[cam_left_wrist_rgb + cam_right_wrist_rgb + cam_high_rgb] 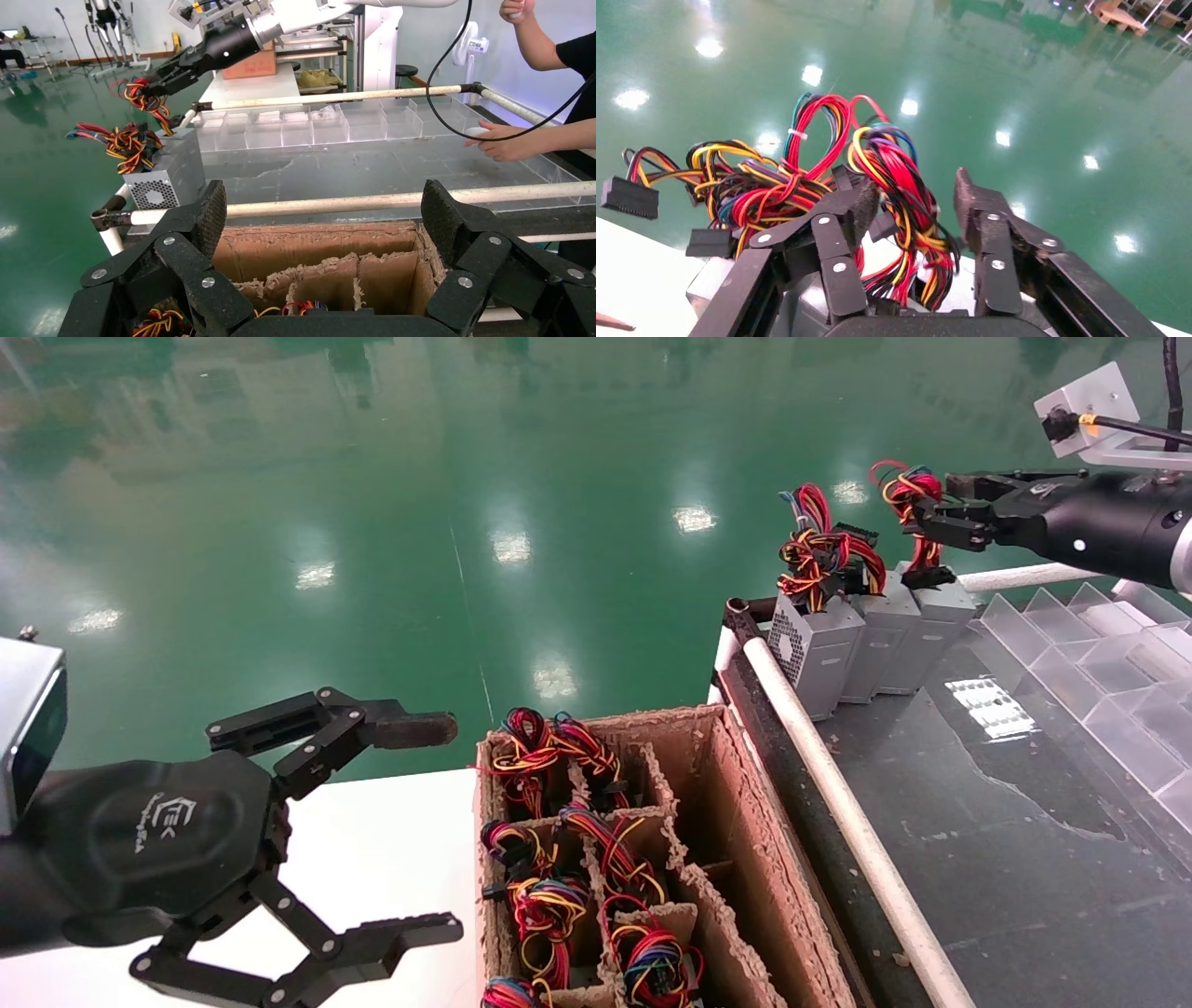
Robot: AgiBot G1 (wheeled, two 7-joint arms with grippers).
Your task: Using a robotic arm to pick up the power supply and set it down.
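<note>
Three silver-grey power supplies stand side by side at the far left corner of the dark table (978, 822). The rightmost power supply (936, 617) has its knotted wire bundle (898, 189) between the fingers of my right gripper (917, 519). The right gripper (914, 188) is open: one finger (859, 203) touches the wires and the other finger (968, 200) stands apart from them. My left gripper (456, 826) hangs open and empty beside the brown cardboard crate (736, 822). It is also seen wide open above the crate (323, 260) in the left wrist view.
The crate's cells hold several more wire bundles (545, 905). A white tube rail (838, 803) edges the table. Clear plastic dividers (1108, 682) cover its right side. A person's hands (506, 140) are at the table's right end in the left wrist view. The floor is green.
</note>
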